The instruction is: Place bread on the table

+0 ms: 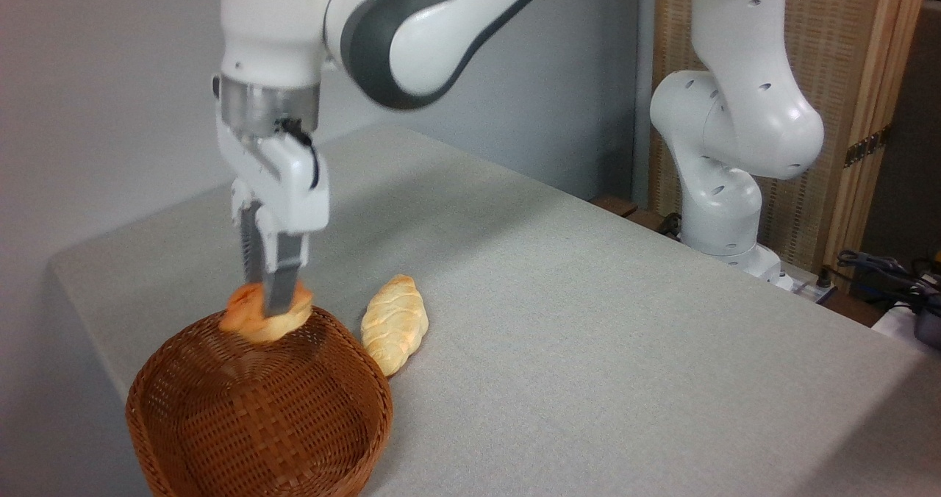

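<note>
**Bun held in the air over the basket**

The two grey fingers (281, 280) point straight down and are pressed against the bread (259, 320), one on its near side and one behind it; the gripper (266, 307) is thus clamped on the bun, which hangs clear of any surface; the bread is orange-brown, rounded and a little blurred, and it sits in the picture level with the far rim of the wicker basket (220, 438), above the basket's back part; the basket's woven inside shows bare below it; the basket stands at the near left corner of the table (588, 350), its grey cloth-like top stretching away to the right and rear; a paler braided loaf (394, 323) lies on the table just right of the basket, its near end close against the basket's rim; above the fingers, the white gripper body and a silver wrist ring lead up into the white and grey arm (412, 34), whose base (724, 188) stands at the table's far right edge.
</note>
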